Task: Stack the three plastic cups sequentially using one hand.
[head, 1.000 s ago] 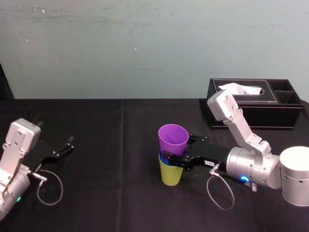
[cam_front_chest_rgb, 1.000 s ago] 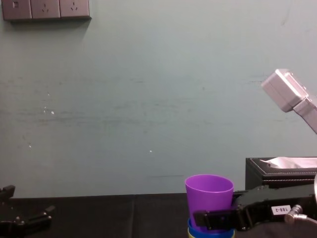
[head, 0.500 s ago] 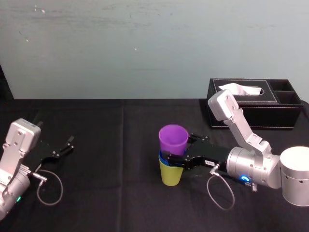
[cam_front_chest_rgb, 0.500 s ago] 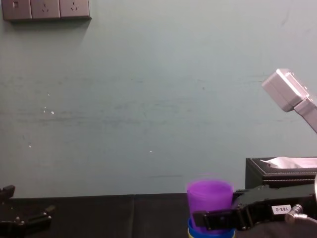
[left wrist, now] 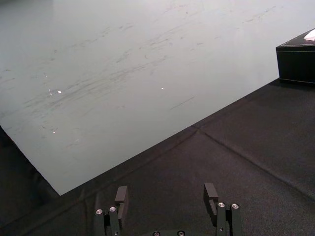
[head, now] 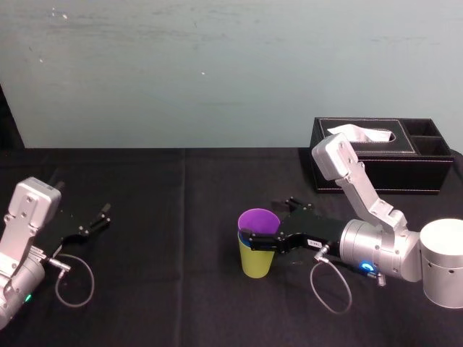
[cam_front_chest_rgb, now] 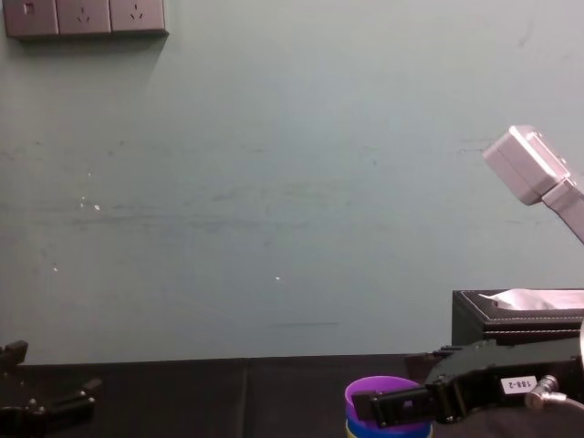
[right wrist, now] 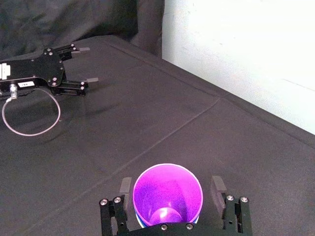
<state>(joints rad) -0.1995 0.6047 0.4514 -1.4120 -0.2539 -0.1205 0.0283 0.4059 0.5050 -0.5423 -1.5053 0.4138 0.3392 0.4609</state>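
1. Flanking the purple cup point(right wrist: 167, 196), the right gripper point(right wrist: 171, 186) held its jaws spread, one finger on each side of the rim with a thin gap at both; I saw no contact.
2. That cup sat upright, nested deep in the blue cup point(cam_front_chest_rgb: 358, 426), and both stood in the yellow-green cup point(head: 256, 264) near the middle of the black table point(head: 166, 289).
3. On the gripper body, a small white label point(cam_front_chest_rgb: 513, 385) seemed to read "188-2"; I could not be sure.
4. Behind the right arm stood a black tissue box point(head: 383, 163), well apart from the stack.
5. At the table's left lay my left gripper point(left wrist: 166, 194), jaws open and empty.
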